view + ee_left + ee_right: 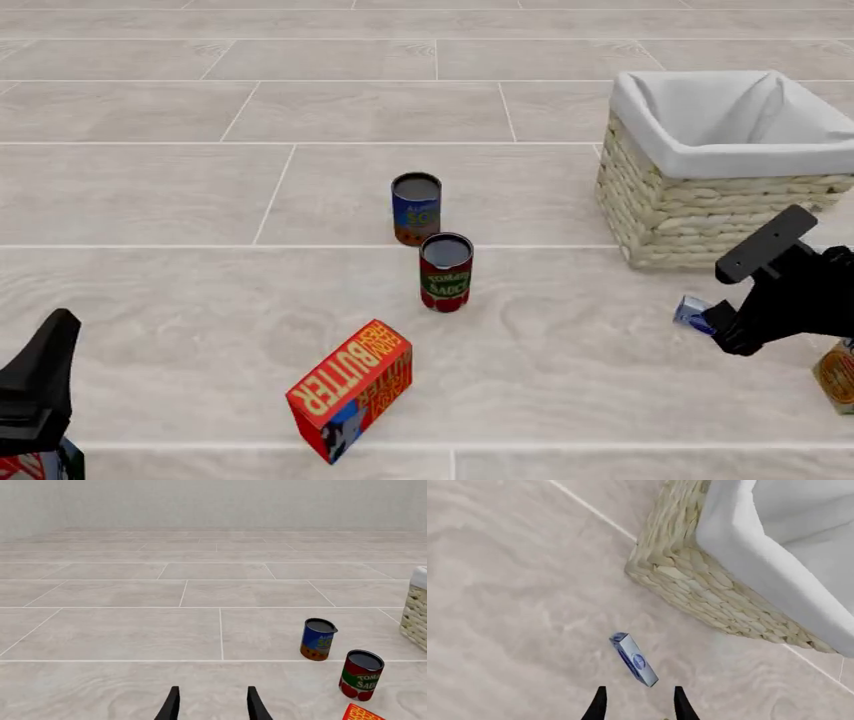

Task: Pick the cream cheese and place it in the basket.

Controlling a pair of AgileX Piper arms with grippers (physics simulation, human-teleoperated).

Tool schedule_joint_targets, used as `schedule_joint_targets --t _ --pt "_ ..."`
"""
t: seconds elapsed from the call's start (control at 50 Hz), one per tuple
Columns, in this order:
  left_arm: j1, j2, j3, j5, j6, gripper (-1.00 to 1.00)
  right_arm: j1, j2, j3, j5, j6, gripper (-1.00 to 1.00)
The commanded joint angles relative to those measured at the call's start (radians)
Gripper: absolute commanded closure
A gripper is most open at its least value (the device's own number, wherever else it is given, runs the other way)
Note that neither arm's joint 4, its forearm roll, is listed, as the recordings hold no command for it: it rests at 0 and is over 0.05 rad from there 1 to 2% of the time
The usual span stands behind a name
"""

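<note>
The cream cheese is a small flat pale-blue and white box lying on the table, just ahead of my right gripper's open fingertips and not between them. In the front view the cream cheese peeks out beside the right gripper, a little in front of the basket. The basket's woven wall and white lining stand close beyond the box. My left gripper hovers open and holds nothing, low at the near left; in the front view only part of it shows.
A blue can and a red tomato sauce can stand upright mid-table. A red-orange butter box lies tilted nearer me. An orange carton sits at the right edge, and a red and blue box at the bottom left.
</note>
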Motion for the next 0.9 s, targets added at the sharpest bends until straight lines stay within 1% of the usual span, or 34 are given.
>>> schedule_joint_targets --t 0.02,0.08,0.18,0.3,0.32,0.34,0.44,0.64,0.7,0.9 --pt "0.0 0.0 0.0 0.0 0.0 -1.0 0.0 0.087 -0.01 -0.034 -0.03 -1.0" --pt "0.0 0.0 0.0 0.0 0.0 -1.0 0.001 0.105 -0.019 -0.037 -0.039 -1.0" --pt "0.0 0.0 0.0 0.0 0.0 -1.0 -0.017 0.142 -0.029 -0.059 -0.076 -1.0" --pt "0.0 0.0 0.0 0.0 0.0 -1.0 -0.023 0.171 -0.049 -0.068 -0.081 -1.0" --pt "0.0 0.0 0.0 0.0 0.0 -1.0 -0.03 0.18 -0.05 -0.079 -0.095 -1.0" --pt "0.0 0.0 0.0 0.0 0.0 -1.0 -0.031 0.184 -0.052 -0.081 -0.096 -1.0" --pt "0.0 0.0 0.0 0.0 0.001 -1.0 -0.02 0.198 -0.066 -0.077 -0.085 -1.0" --pt "0.0 0.0 0.0 0.0 0.0 -1.0 -0.031 0.257 -0.082 -0.103 -0.101 -1.0" --pt "0.0 0.0 0.0 0.0 0.0 -1.0 -0.03 0.264 -0.084 -0.102 -0.096 -1.0" --pt "0.0 0.0 0.0 0.0 0.0 -1.0 -0.028 0.335 -0.079 -0.149 -0.085 -1.0"
